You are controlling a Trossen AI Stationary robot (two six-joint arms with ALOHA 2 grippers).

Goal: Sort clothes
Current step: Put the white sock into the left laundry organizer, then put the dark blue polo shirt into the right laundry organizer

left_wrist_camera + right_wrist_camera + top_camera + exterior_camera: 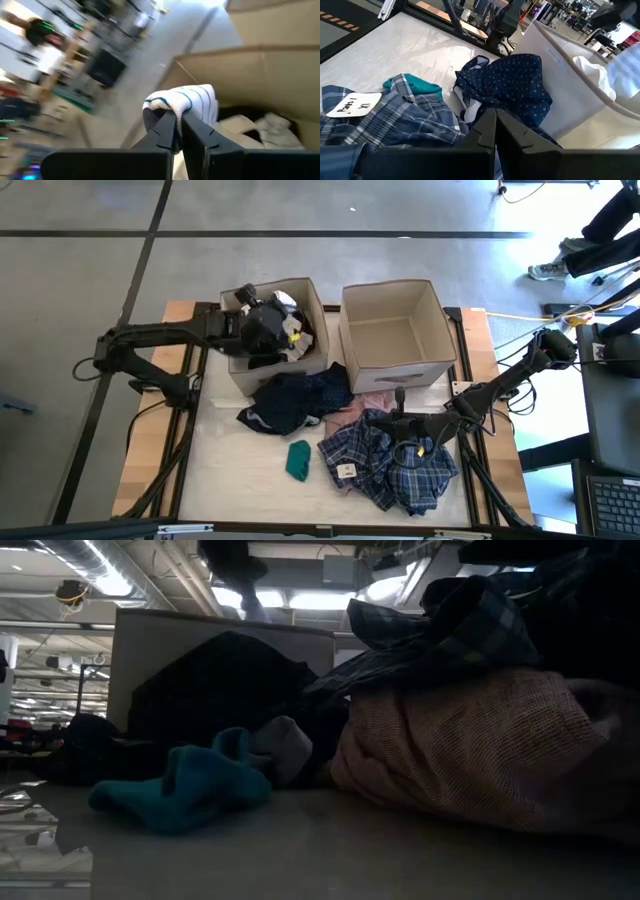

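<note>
My left gripper [179,117] is over the left beige box [240,370], shut on a white sock with teal stripes [192,97]. That box holds white and black clothes [270,127]. On the table in front of the boxes lie a navy dotted garment [515,82], a dusty-pink piece [470,750], a blue-plaid garment [385,470] with a white label, and a small teal item [298,460]. My right gripper [495,120] is shut with nothing seen between its fingers, over the plaid and pink clothes [400,402]. My left gripper pinches the striped sock at a fold [175,106] between its two fingertips. The sock is draped over the finger ends and is lifted clear, above the open left box. My right gripper is over the clothes heap; I cannot tell whether it touches it.
The right beige box [392,370] stands open beside the left one, with nothing showing inside. Bare table lies at the near left [235,470]. Beyond the table's right end are a person's legs [600,240] and a desk with a keyboard [615,505].
</note>
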